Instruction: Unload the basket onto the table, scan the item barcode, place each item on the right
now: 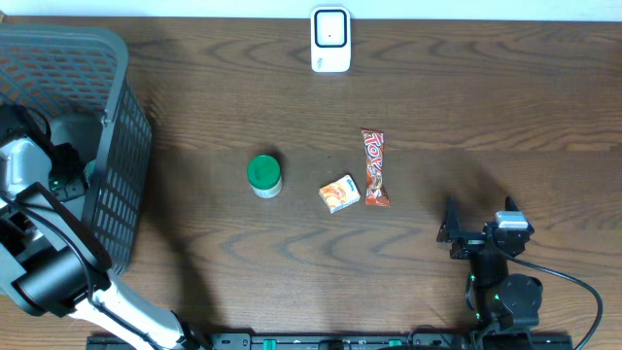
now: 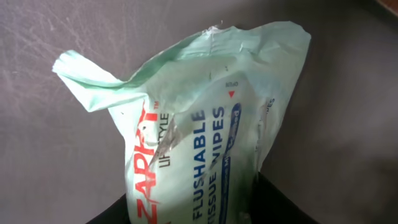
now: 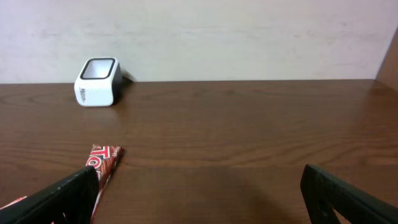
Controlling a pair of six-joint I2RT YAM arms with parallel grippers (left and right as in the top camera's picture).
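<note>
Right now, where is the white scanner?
In the overhead view the white scanner stands at the table's far edge, near the middle, beyond the candy bar.

Bare worktop (image 1: 466,107) is lying open from the right hand (image 1: 479,219) up to the scanner (image 1: 330,40). The bar (image 1: 374,167), box (image 1: 339,193) and jar (image 1: 263,176) are sitting in a row mid-worktop, blocking a low sweep leftward. The basket (image 1: 121,146) is walling off the left side, the wipes (image 2: 205,124) crowding inside.
</note>
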